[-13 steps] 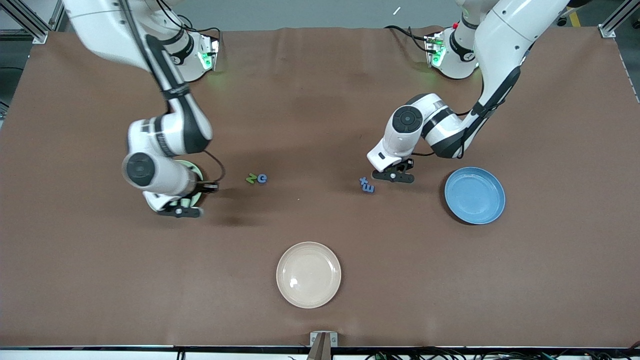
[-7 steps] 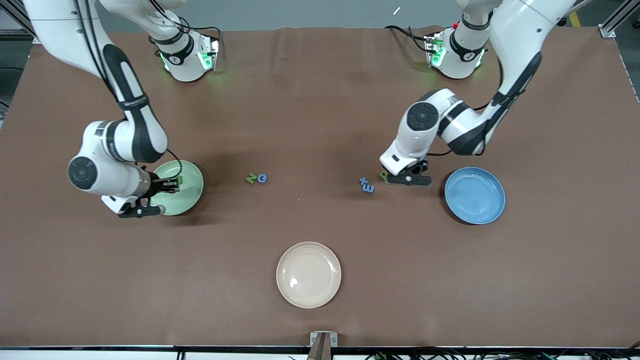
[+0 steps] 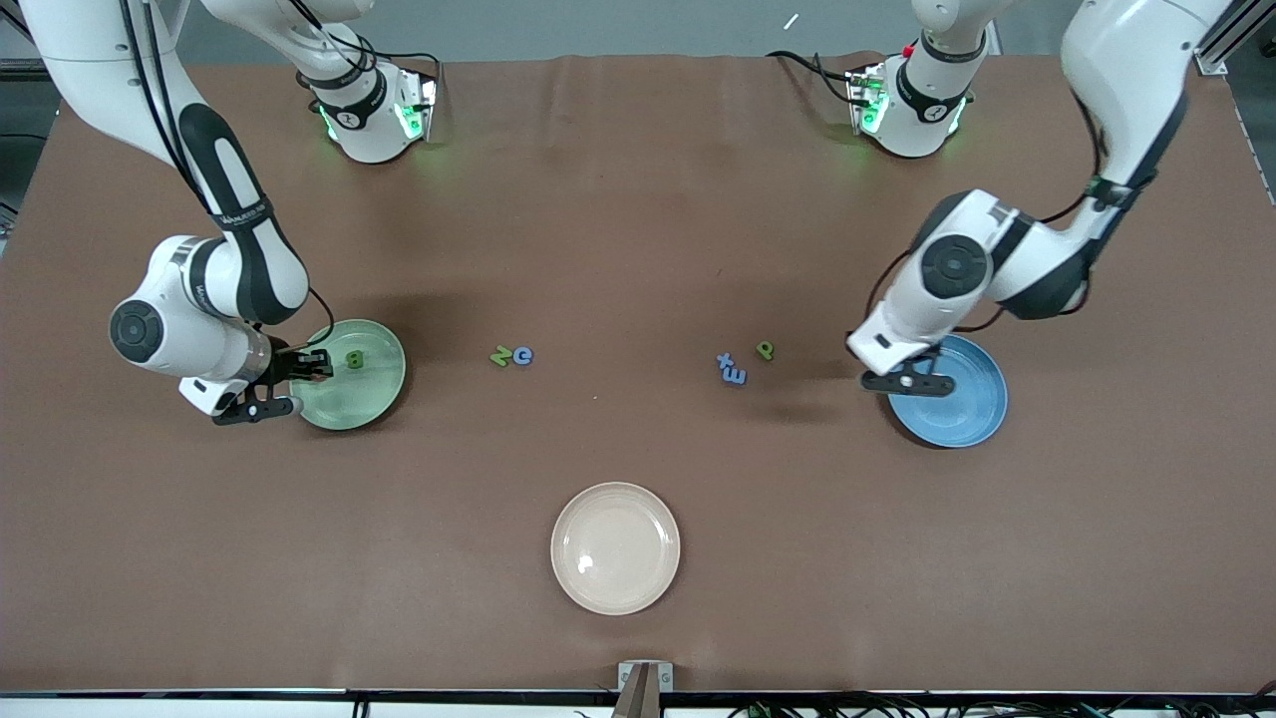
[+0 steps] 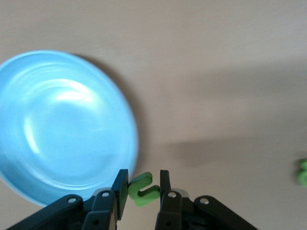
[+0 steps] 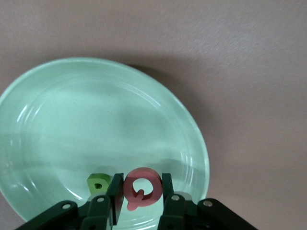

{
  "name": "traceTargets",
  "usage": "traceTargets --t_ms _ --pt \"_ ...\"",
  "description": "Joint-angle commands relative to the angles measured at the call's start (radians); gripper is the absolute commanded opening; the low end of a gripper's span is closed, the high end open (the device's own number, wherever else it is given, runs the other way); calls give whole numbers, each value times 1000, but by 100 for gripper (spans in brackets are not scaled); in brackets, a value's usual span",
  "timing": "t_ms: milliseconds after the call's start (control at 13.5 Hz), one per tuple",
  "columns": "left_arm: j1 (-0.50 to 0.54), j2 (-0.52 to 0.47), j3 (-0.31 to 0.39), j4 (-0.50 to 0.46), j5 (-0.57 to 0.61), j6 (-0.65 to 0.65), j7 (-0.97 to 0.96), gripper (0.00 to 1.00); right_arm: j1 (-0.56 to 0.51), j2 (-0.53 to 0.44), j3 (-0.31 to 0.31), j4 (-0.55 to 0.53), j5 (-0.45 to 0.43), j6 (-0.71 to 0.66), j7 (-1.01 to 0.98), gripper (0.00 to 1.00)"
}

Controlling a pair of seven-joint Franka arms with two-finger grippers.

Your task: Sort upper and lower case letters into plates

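Brown cloth [image 3: 638, 199] covers the table, and three plates are set on it: a green plate [image 3: 374, 397] toward the right arm's end, a blue plate [image 3: 962, 404] toward the left arm's end, and a beige plate [image 3: 615, 547] between them, nearest the front camera. The right gripper [image 5: 139, 189] is held over the green plate's rim, its fingers closed on a pink Q [image 5: 140, 188]. A green B [image 3: 353, 360] lies in that plate. The left gripper [image 4: 142, 188] is held over the rim of the blue plate, at its edge toward the table's middle, and a small green letter [image 4: 142, 189] is clamped between its fingers. Nothing is seen inside the blue plate. On the cloth between the plates a green N [image 3: 500, 356] touches a blue G [image 3: 522, 355], and nearer the blue plate a blue plus [image 3: 725, 360], a blue E [image 3: 735, 376] and a green p [image 3: 765, 350] are grouped close together.
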Motion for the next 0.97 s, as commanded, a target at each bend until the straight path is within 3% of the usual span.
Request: traceTargets --t_ms 0,74,149,223,594,891 --pt "122 -36 -25 -40 15 -7 154 11 -13 2 13 -15 9 15 -16 9" --pt "150 -26 -24 -34 17 -2 194 11 -13 5 13 -13 9 15 -16 22" --pt "171 -15 -21 -30 35 2 217 11 -13 5 13 -13 11 16 -16 65" --pt "193 5 -21 -19 68 2 228 11 -11 5 15 -13 11 15 -15 100" --pt "239 114 -16 16 198 42 229 12 1 -31 18 -4 18 -43 20 100" --pt "239 164 -11 35 242 48 228 13 130 -67 21 -2 32 -73 267 100"
